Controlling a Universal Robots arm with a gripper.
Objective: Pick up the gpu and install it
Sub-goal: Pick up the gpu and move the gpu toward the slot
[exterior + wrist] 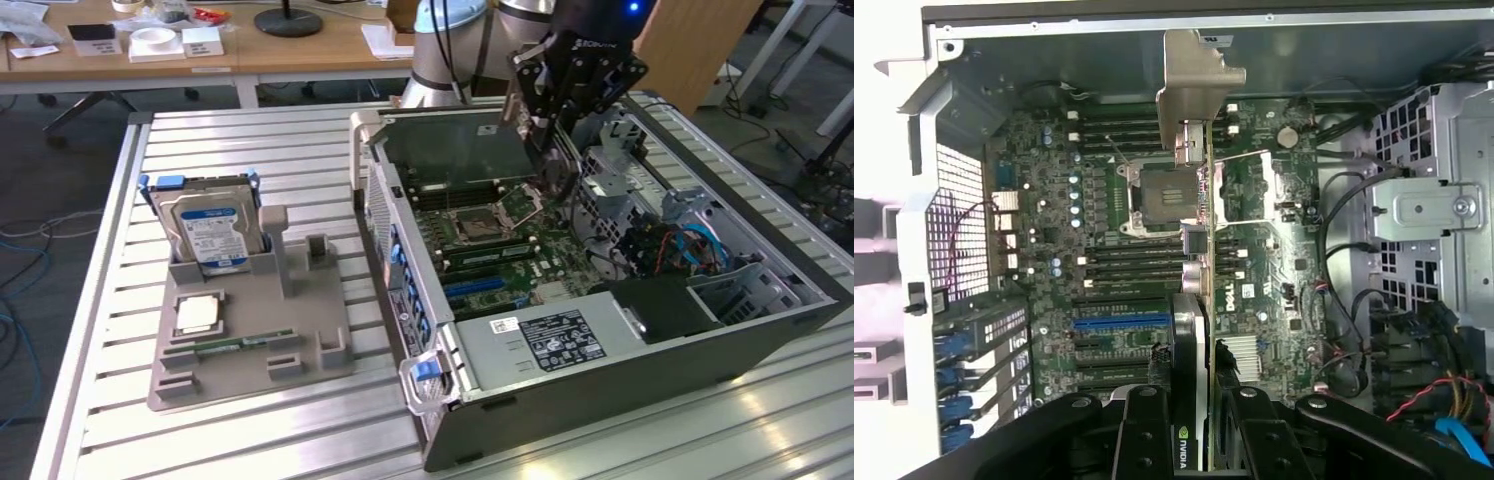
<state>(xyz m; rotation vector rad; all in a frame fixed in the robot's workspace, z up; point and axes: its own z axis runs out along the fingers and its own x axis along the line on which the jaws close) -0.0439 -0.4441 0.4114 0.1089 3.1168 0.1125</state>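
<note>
**Q:** Now, which step does the figure show?

**A:** Carrying-in, by judgement. The gripper (567,95) hangs over the open computer case (601,392). The gpu (545,150) hangs edge-down beneath it, above the motherboard (501,245) and apparently clear of it.

**Q:** How do the jaws stand?

**A:** Partly closed, one finger pressed on each flat face of the gpu (1194,340). The wrist view looks along the card's thin edge, from the gripper (1199,410) to the silver bracket (1194,85) at its far end.

**Q:** Is the card seated?

**A:** Not yet. Its line passes just beside the CPU socket (1154,195), and the blue slots (1119,322) lie near, to one side.

**Q:** What does seating call for?

**A:** Probably the card's lower edge squared over a slot, with the bracket toward the case wall, before any downward press.
</note>
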